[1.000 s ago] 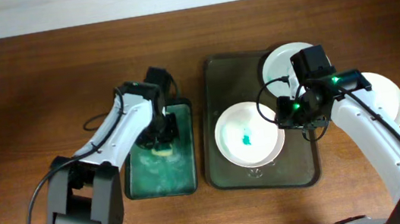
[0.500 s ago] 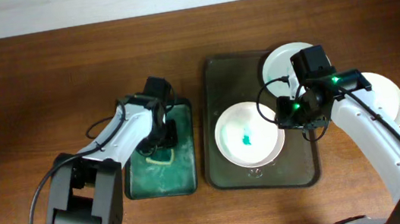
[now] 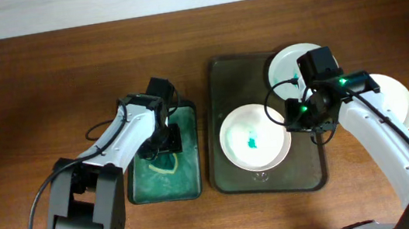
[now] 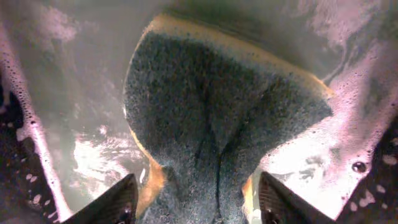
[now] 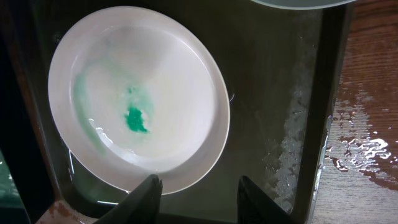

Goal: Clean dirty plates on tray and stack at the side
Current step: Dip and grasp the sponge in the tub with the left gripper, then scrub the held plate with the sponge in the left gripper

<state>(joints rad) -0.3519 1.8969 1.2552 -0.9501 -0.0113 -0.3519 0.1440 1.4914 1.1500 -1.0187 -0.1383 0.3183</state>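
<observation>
The tray (image 3: 308, 166) lies right of the bench's (image 3: 29, 89) middle. A stained plate (image 3: 266, 154) sits at the tray's centre, with a teal-green smear (image 5: 135, 118) in its well. A second plate (image 3: 283, 66) overlaps the tray's far right corner. A third plate (image 3: 397, 102) rests on the bench beside the tray's right edge. The right end effector (image 5: 199, 196) hangs over the tray by the stained plate's right rim, its fingers moderately apart with nothing between them. The left end effector (image 4: 198, 200) is down in the green basin (image 3: 187, 175) left of the tray. Its fingertips straddle a dark sponge (image 4: 217, 112) in soapy water, and I cannot tell whether they press it.
</observation>
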